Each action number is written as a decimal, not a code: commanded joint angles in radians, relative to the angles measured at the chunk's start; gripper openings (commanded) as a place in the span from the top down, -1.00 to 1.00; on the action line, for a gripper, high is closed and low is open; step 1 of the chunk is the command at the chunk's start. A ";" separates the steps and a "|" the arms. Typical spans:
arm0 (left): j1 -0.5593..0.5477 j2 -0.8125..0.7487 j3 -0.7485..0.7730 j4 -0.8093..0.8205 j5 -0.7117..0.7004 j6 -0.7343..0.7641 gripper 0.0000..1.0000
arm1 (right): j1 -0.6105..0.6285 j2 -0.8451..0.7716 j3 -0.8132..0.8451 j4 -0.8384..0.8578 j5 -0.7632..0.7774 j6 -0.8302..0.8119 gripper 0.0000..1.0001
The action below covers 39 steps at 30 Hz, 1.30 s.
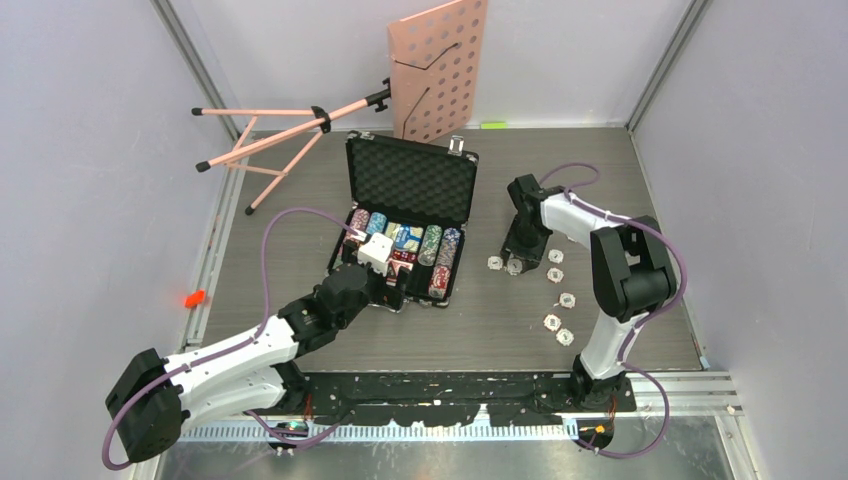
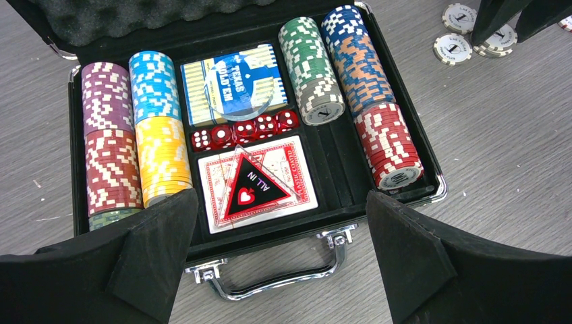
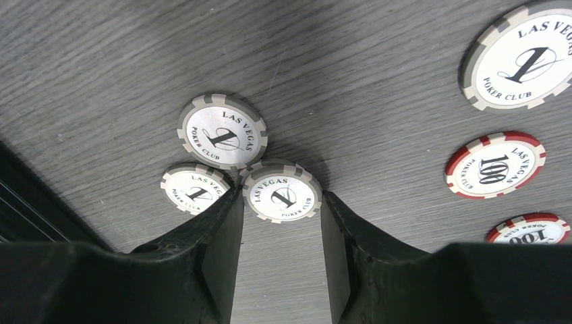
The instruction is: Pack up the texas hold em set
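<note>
Right gripper (image 3: 280, 197) fingers (image 3: 216, 229) pinched a white 1 chip (image 3: 282, 192); the left gripper (image 2: 280, 197) gaped wide above the open case (image 2: 442, 185) mid-table, mostly filled (decks, dice in). Loose chips (image 1: 555, 275) toward the right edge were left to pack.

Pink music stand (image 1: 437, 70) lies toppled; wood-grain table (image 1: 480, 320).

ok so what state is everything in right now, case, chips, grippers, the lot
case, open, lid up
chips in case, rows in the side slots
card decks, in the middle compartment
dice, row between the decks
loose chips, flat, outside, right of the case
left gripper, open, over the case's handle side
right gripper, jaws either side of a white chip, grip unclear
music stand, tipped over on its side
</note>
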<state>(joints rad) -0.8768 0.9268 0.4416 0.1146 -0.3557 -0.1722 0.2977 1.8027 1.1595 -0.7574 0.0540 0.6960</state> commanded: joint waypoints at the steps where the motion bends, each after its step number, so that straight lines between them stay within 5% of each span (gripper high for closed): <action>1: 0.004 -0.017 -0.001 0.048 -0.005 0.005 -0.99 | 0.011 0.033 0.032 0.019 0.061 0.013 0.02; 11: 0.004 -0.010 0.000 0.048 -0.005 0.005 -0.99 | 0.016 0.050 0.029 0.021 0.075 0.011 -0.17; 39: 0.004 0.002 0.006 0.046 -0.004 0.007 -0.99 | 0.023 0.085 -0.001 0.087 0.044 0.008 -0.20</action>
<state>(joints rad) -0.8764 0.9272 0.4412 0.1150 -0.3557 -0.1719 0.3080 1.8290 1.1759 -0.7273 0.0544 0.6952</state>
